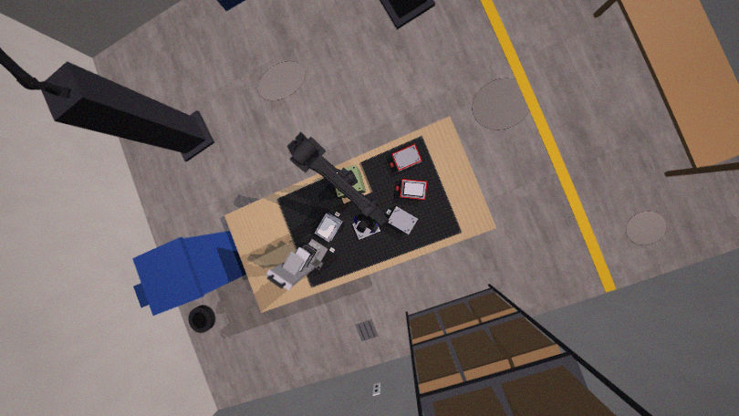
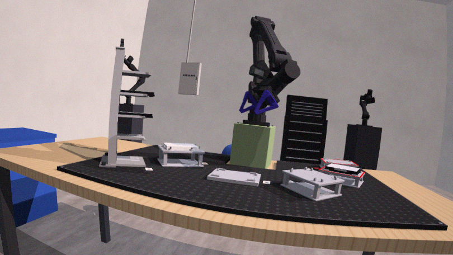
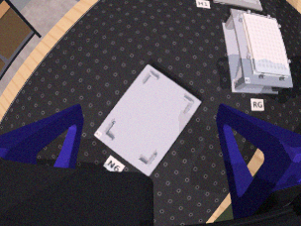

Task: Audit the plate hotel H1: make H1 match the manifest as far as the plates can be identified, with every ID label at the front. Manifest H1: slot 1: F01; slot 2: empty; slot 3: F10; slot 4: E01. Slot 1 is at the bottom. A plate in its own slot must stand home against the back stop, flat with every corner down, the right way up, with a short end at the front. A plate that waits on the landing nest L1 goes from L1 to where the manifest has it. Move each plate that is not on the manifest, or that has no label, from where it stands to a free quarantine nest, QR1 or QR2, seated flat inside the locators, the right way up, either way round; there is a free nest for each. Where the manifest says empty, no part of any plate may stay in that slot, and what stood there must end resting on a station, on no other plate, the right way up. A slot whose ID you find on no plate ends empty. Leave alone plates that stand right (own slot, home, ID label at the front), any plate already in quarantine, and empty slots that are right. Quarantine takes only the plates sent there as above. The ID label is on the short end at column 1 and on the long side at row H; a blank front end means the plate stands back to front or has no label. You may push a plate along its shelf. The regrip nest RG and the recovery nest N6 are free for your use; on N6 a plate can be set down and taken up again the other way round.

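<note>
The plate hotel H1 (image 2: 126, 107) stands at the left end of the black mat, and it also shows in the overhead view (image 1: 296, 263). Thin dark plates lie on its upper shelves; their labels are too small to read. A white plate (image 3: 263, 42) lies on the raised regrip nest RG (image 2: 180, 152). My gripper (image 2: 259, 103) is open and empty. It hangs high above the flat N6 nest (image 3: 149, 117), which is bare, and the blue fingers frame that nest in the wrist view.
A bare raised grey nest (image 2: 312, 182) stands right of N6. Two red-edged quarantine nests are at the far right; the nearer one (image 2: 344, 169) holds a plate, and the other (image 1: 407, 157) looks bare. The arm's green pedestal (image 2: 251, 143) stands behind the mat.
</note>
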`<state>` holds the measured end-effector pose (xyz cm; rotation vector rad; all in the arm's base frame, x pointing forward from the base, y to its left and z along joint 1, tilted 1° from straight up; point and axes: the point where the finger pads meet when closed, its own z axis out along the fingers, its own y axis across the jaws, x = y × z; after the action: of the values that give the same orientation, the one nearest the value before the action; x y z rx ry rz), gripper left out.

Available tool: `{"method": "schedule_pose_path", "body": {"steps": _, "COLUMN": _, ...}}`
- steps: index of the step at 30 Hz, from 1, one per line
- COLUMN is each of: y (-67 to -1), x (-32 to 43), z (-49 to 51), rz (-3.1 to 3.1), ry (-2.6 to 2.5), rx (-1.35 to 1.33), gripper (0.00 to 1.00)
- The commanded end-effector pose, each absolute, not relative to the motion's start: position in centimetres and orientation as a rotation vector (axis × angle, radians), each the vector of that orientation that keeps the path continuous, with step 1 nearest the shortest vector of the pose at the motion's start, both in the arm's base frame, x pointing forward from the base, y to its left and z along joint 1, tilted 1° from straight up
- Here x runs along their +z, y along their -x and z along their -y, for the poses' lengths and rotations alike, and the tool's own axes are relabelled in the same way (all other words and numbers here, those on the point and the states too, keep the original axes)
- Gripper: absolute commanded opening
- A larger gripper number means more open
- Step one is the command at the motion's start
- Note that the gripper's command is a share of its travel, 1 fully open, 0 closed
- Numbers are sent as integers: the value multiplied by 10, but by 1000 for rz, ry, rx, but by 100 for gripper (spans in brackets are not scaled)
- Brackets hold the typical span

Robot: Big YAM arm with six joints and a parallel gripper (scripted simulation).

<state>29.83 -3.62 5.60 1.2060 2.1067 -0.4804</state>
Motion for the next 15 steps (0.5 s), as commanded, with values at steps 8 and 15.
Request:
{"method": "schedule_pose_path", "body": {"steps": 8, "y": -307, "x": 72, "z": 35, "rz": -2064, "ry": -1229, "rx": -443, "gripper": 100}}
{"method": "schedule_pose_path", "body": {"steps": 15, "y": -319, "x": 100, "z": 33, "rz": -2040, "ry": -1238, "rx": -415, "gripper": 100}}
